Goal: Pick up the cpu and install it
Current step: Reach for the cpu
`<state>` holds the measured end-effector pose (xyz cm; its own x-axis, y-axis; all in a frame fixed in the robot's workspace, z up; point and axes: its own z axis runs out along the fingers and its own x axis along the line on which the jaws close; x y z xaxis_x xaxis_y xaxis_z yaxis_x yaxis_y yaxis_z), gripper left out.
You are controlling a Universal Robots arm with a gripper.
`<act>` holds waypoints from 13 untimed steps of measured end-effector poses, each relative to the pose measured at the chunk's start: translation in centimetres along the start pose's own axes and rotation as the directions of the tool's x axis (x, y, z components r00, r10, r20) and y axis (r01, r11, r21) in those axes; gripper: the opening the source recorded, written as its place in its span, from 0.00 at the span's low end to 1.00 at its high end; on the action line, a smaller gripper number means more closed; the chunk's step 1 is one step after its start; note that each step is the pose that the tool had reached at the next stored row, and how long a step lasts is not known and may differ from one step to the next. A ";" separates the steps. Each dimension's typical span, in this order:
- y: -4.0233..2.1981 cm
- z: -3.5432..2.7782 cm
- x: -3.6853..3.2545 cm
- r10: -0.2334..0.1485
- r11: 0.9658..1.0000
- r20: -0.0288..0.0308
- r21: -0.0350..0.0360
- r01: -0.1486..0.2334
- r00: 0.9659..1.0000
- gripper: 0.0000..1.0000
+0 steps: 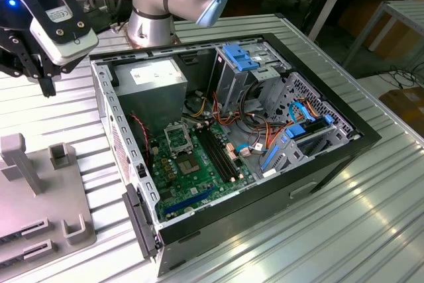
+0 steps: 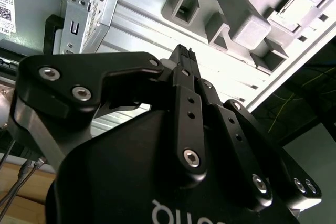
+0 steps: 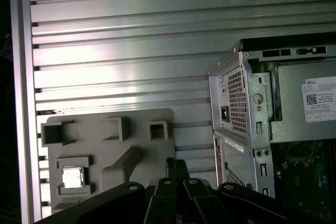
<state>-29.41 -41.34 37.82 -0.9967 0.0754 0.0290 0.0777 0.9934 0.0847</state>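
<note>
The cpu (image 3: 72, 177) is a small square chip with a pale metal top, lying flat in a pocket of the grey fixture (image 3: 136, 129); it also appears in the second wrist view (image 2: 296, 6). My gripper (image 2: 184, 52) hangs above the ribbed table between the fixture and the computer case, its black fingers closed together with nothing in them. The exterior view puts the gripper (image 1: 46, 87) at the upper left, above the fixture (image 1: 40, 197). The open case (image 1: 318, 164) holds the green motherboard (image 1: 192, 173) with its square socket (image 1: 177, 138).
The arm's base (image 1: 152, 18) stands behind the case. Inside the case are a grey power supply (image 1: 156, 77), blue drive brackets (image 1: 291, 140) and loose cables (image 1: 252, 124). Upright posts (image 1: 16, 160) rise from the fixture. The ribbed table (image 1: 344, 230) extends to the exterior view's right.
</note>
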 end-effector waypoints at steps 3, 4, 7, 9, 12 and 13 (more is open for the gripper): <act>-0.02 0.01 0.19 0.000 1.000 0.000 0.000 0.000 1.000 0.11; -0.02 0.01 0.25 0.000 1.000 0.000 0.000 0.000 1.000 0.11; -0.05 0.02 0.57 0.000 1.000 0.000 0.000 0.000 1.000 0.11; -0.06 0.02 0.72 0.000 1.000 0.000 0.000 0.000 1.000 0.11; -0.08 0.02 0.95 0.000 1.000 0.000 0.000 0.000 1.000 0.11; -0.08 0.03 1.03 0.000 1.000 0.000 0.000 0.000 1.000 0.11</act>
<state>-30.44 -41.34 37.81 -0.9967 0.0752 0.0289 0.0774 0.9934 0.0848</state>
